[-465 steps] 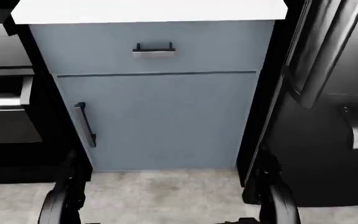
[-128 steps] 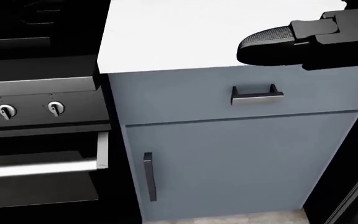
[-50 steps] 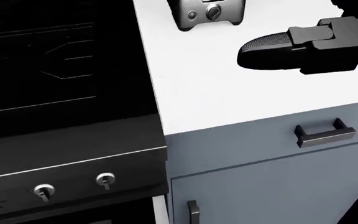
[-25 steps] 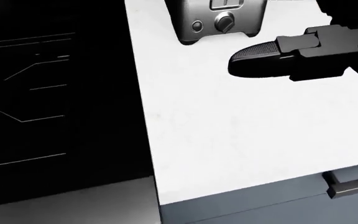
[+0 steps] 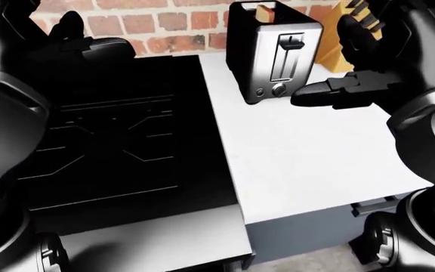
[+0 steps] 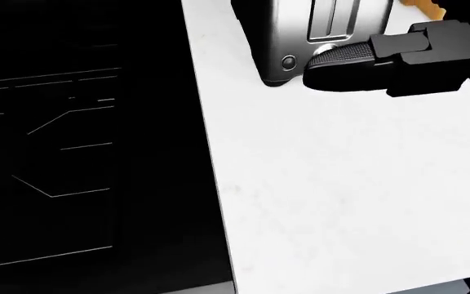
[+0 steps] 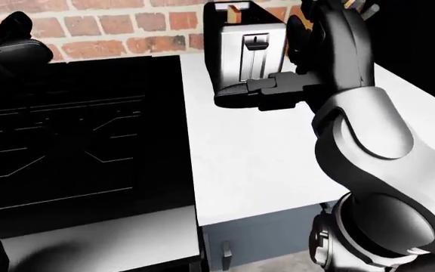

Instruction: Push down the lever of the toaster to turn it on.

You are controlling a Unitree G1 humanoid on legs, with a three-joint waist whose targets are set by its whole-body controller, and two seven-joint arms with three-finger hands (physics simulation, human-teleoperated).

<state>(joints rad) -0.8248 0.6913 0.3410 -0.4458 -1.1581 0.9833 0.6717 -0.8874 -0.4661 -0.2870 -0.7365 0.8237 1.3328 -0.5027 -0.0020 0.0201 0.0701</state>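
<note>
Right hand [image 5: 354,90]: raised above the white counter [image 5: 316,164], forearm entering from the left-eye view's right edge and bent at the elbow. One of the fingers [image 6: 341,61] is stretched out flat toward the view's left, its ribbed tip just before the lower face of the toaster [image 5: 274,51]; whether it touches the metal cannot be told. Another finger stands up and apart above it. The hand is spread, with nothing in its grasp.

Left hand [image 5: 82,42]: held high over the black stove [image 5: 104,141], at the left-eye view's upper left, near the brick wall [image 5: 164,25]. Fingers appear loosely extended, nothing held; their spread is hard to read against the dark stove.

Toaster: chrome with black sides, upright at the far end of the counter, just beside the stove's edge and against the brick wall. A slice of bread [image 5: 264,11] stands up out of the slot.

Lever [image 5: 291,41]: black, at the top of its vertical slot on the toaster's face, above the outstretched finger and apart from it.

Knob [image 5: 279,89] and small button [image 5: 261,93]: low on the same face.

Knife block [image 5: 342,39]: wooden, at the toaster's right, partly hidden by the right hand.

Drawer handle [image 5: 372,205]: under the counter edge, lower right.
</note>
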